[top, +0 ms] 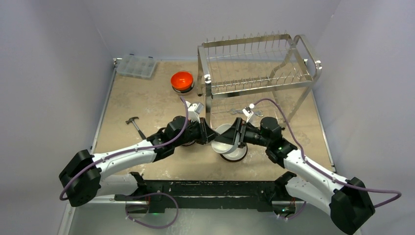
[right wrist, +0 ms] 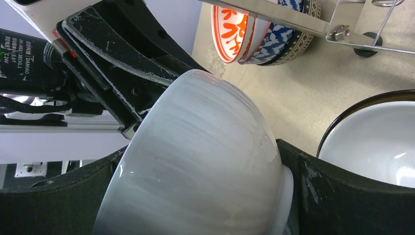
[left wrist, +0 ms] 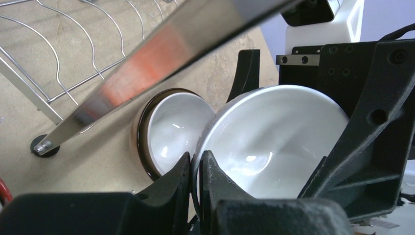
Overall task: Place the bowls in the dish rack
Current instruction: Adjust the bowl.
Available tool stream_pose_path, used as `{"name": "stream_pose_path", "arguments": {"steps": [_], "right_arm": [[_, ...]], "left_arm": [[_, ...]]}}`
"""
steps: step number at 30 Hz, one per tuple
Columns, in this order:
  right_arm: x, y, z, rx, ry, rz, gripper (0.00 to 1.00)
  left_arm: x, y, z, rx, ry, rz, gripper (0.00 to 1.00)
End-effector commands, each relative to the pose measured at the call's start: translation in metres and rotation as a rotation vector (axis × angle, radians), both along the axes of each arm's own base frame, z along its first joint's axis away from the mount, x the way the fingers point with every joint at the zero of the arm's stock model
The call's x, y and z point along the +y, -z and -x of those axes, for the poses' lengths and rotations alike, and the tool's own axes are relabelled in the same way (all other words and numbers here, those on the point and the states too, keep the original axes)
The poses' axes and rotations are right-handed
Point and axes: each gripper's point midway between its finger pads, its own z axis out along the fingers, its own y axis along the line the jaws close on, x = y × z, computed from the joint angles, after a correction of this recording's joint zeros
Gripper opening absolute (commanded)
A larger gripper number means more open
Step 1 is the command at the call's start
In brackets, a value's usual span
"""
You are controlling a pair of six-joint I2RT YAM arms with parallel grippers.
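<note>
Left gripper (left wrist: 195, 164) pinches the white bowl (left wrist: 274, 137) by its rim; right gripper (right wrist: 195, 196) gapes wide around it. Motor label (right wrist: 22, 49) is partly readable.

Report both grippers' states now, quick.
Left gripper: shut, pinching the rim of the white bowl.
Right gripper: jaws wide on either side of that bowl; whether they grip it cannot be told.

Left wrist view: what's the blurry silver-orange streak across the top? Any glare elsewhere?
Left wrist: a dish rack leg too near the lens, out of focus, reflecting orange; right wrist: soft sheen on the white bowl; top external: evenly lit, sharp.
</note>
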Motion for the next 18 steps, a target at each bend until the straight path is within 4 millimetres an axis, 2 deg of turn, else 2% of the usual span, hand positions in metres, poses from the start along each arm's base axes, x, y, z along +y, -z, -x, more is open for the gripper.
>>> {"name": "stream_pose_path", "arguments": {"steps": [1,7,9,12,18], "right_arm": [[0.010,-0.034,0.007,-0.080,-0.069,-0.080,0.98],[0.010,-0.036,0.007,-0.078,-0.063,-0.076,0.98],[0.010,-0.033,0.006,-0.069,-0.061,-0.060,0.88],[0.009,-0.028,0.004,-0.054,-0.057,-0.030,0.65],[0.010,-0.027,0.003,-0.051,-0.056,-0.025,0.61]], "left_arm": [[-0.014,-0.062,0.010,-0.125,0.064,0.093,0.00],[0.001,-0.065,0.002,-0.175,0.019,-0.012,0.00],[0.003,-0.066,0.001,-0.182,0.013,-0.025,0.00],[0.005,-0.065,0.001,-0.183,0.008,-0.043,0.00],[0.004,-0.066,0.001,-0.189,0.007,-0.054,0.00]]}}
